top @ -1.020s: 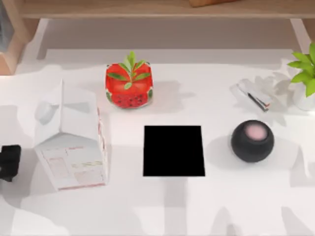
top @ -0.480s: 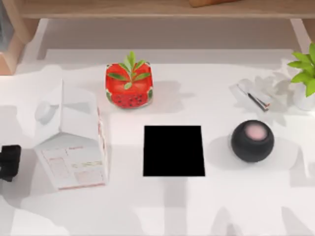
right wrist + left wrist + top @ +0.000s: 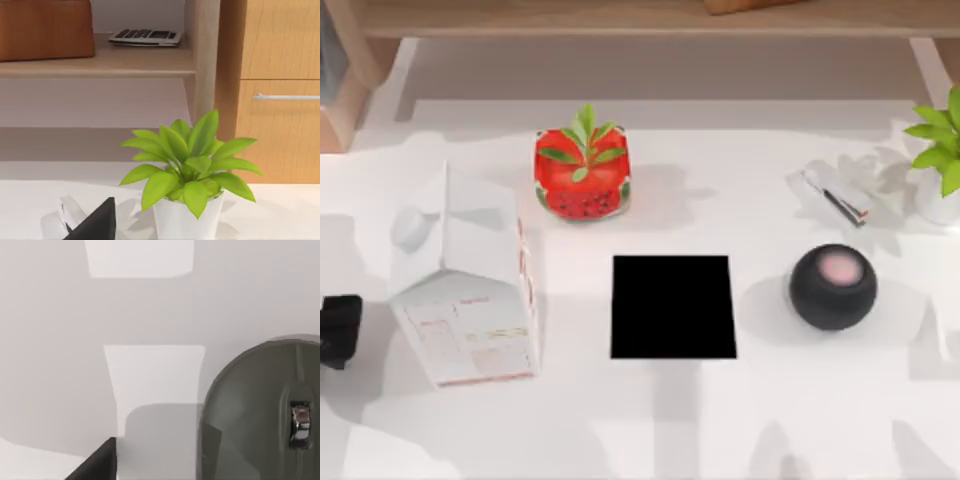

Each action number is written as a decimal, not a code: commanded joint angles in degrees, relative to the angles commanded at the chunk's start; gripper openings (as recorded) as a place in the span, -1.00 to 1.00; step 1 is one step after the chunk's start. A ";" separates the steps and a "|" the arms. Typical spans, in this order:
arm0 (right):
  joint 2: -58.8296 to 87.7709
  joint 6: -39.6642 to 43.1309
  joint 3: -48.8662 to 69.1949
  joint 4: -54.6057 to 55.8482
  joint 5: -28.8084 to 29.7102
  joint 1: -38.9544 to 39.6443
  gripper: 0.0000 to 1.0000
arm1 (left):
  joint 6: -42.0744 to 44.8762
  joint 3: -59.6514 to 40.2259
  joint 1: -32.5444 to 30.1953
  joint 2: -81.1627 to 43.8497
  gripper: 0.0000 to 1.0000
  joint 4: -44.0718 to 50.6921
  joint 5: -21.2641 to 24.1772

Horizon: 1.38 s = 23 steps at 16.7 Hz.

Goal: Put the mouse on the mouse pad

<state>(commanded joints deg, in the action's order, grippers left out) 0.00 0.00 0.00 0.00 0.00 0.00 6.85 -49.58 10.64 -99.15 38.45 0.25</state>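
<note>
Table [image 3: 670,420]: white, and the mouse pad sits near its middle.
Carton [image 3: 470,310]: white, tall, standing to the left of the mouse pad, between it and the left gripper.
Mouse pad [image 3: 673,306]: flat black sheet, nearly square, with nothing on it.
Ball [image 3: 833,287]: black with a pink top, to the right of the mouse pad and apart from it.
Left gripper [image 3: 340,330]: far left of the mouse pad, beyond the carton. I cannot tell whether it is spread or pressed together.
Right gripper [image 3: 97,225]: parked off to the right of the mouse pad, facing the potted plant [image 3: 187,165]. Its state cannot be told either.
Mouse [image 3: 250,410]: grey, lying on bare table close in front of the left gripper, so likely on the carton's far side from the mouse pad and not yet on it.
Handling: probably light and stiff, with a smooth rounded shell that could slip. Best pinched across its narrow flanks near the middle and lifted high enough to clear the carton.
</note>
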 joint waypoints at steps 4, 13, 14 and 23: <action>0.00 0.00 0.00 0.00 0.00 0.00 1.00 | 0.01 -3.19 -0.03 1.35 -1.00 4.28 -0.01; 0.00 0.00 0.00 0.00 0.00 0.00 1.00 | -0.35 -14.78 -0.20 9.30 -1.00 24.08 -0.02; 0.00 0.00 0.00 0.00 0.00 0.00 1.00 | -0.35 -14.78 -0.20 9.30 -1.00 24.08 -0.02; 0.00 0.00 0.00 0.00 0.00 0.00 1.00 | -1.94 -26.58 -7.30 10.00 -1.00 26.54 1.18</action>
<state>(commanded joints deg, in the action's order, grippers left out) 0.00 0.00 0.00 0.00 0.00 0.00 4.91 -76.16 3.34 -89.16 64.99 1.43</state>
